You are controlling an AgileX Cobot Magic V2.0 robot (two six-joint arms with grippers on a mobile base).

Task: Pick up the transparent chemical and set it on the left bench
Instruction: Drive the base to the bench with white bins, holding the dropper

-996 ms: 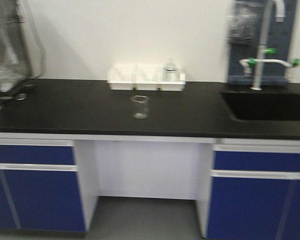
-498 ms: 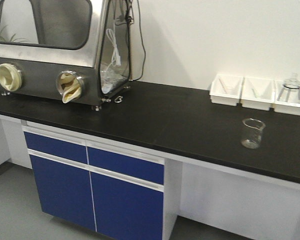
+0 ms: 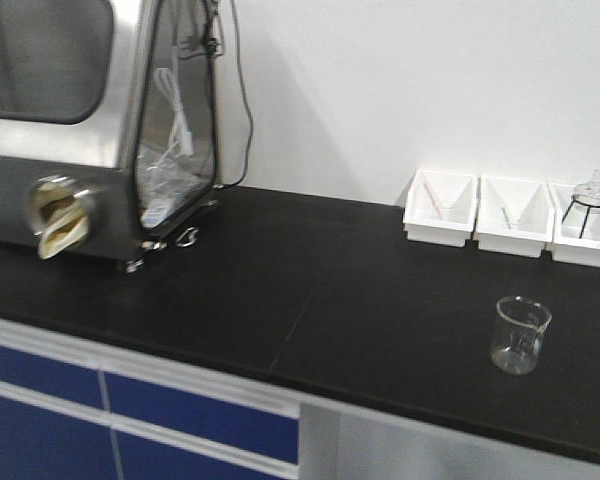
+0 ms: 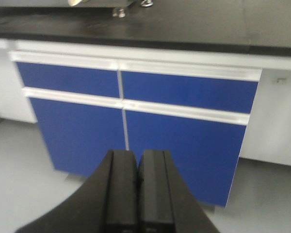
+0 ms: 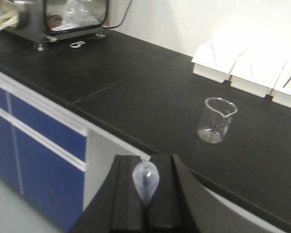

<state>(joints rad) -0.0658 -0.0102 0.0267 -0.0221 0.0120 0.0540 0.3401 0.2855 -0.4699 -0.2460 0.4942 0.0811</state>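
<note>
My right gripper (image 5: pixel 146 162) is shut on a small transparent teardrop-shaped bulb (image 5: pixel 145 182), which sticks up between its black fingers. It hovers in front of the black bench (image 5: pixel 136 92), just off its front edge. An empty glass beaker (image 5: pixel 217 120) stands on the bench ahead and to the right, and also shows in the front view (image 3: pixel 520 335). My left gripper (image 4: pixel 137 155) is shut and empty, low in front of the blue cabinet doors (image 4: pixel 179 141). Neither gripper shows in the front view.
A steel glove box (image 3: pixel 80 130) with a cable stands on the bench's left part. Three white trays (image 3: pixel 440 208) line the back wall; the rightmost holds a glass flask on a stand (image 3: pixel 592 205). Blue drawers (image 3: pixel 200 415) lie under the bench.
The front view swung left along the bench, so the sink and tap left view and the glove box came in. Now it is closer, with the beaker lower right.
</note>
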